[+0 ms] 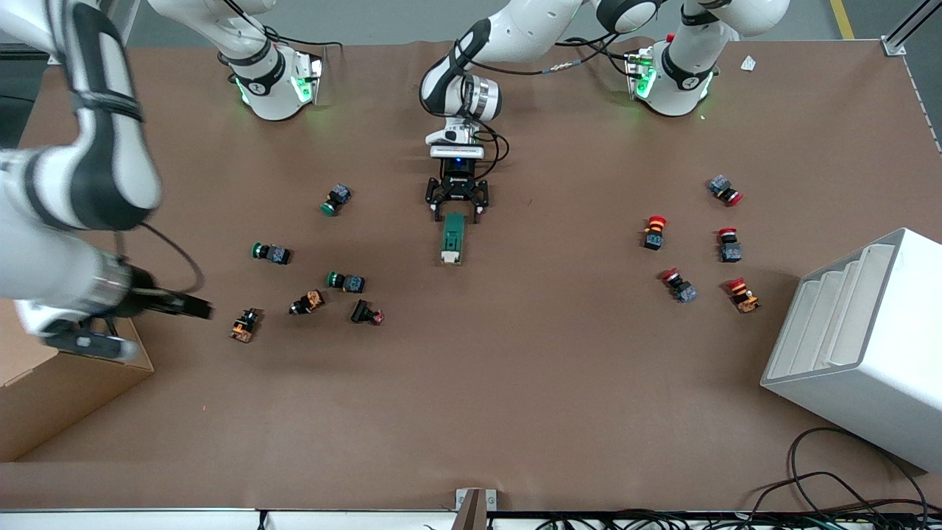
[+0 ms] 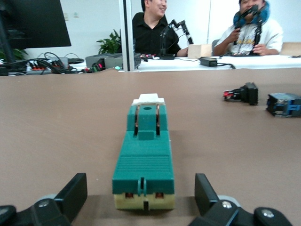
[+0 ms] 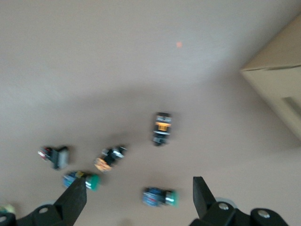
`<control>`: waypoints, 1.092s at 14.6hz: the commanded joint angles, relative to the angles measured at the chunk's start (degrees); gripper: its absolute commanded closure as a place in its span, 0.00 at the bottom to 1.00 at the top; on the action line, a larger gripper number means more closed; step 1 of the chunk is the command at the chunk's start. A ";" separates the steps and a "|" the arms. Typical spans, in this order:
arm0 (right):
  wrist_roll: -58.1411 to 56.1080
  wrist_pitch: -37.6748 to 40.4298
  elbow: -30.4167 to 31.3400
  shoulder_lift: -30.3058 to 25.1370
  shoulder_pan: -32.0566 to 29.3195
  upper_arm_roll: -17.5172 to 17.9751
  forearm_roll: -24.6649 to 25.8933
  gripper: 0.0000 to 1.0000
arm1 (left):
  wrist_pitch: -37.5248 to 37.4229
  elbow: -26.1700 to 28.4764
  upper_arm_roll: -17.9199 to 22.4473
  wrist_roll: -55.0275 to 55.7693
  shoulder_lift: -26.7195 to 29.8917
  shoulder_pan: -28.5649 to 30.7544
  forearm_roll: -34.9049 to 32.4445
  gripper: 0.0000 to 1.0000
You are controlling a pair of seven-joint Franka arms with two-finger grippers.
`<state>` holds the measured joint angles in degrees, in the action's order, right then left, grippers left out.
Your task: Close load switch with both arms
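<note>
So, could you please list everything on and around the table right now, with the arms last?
load switch: one, dark green with cream ends, mid-table, lying between the left gripper's open fingers
green-capped push-buttons: three, loose group toward the right arm's end
other small buttons: three, black and orange or black and red, in the same group, nearer the front camera
red-capped push-buttons: five, clustered toward the left arm's end
white stepped bin: one, at the left arm's end, near the front camera
cardboard box: one, brown, at the right arm's end
left gripper: open, down at the switch's end nearest the bases
right gripper: open, over the table beside the box
</note>
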<state>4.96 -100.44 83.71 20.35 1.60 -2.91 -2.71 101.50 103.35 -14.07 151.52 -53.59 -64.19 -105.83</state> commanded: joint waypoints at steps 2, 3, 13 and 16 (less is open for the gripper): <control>-3.91 6.82 -0.74 -5.13 -2.04 0.54 3.42 0.00 | 2.82 -0.42 -1.31 -7.36 3.92 1.88 7.89 0.00; -3.91 7.89 -0.57 -6.36 -2.13 0.01 3.42 0.00 | 3.08 -0.34 -1.31 -8.51 5.50 1.97 9.92 0.00; -4.08 13.61 -1.26 -13.49 -2.66 -0.17 3.68 0.00 | 6.51 -1.30 -1.13 -33.46 19.66 5.22 33.12 0.00; -3.91 16.24 -3.98 -13.41 -2.66 0.01 3.68 0.00 | 5.99 -2.70 -0.52 -34.88 22.29 5.66 39.80 0.00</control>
<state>1.64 -86.09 81.24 7.53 -0.38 -3.58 0.02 107.50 100.96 -14.78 118.51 -33.48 -59.22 -69.97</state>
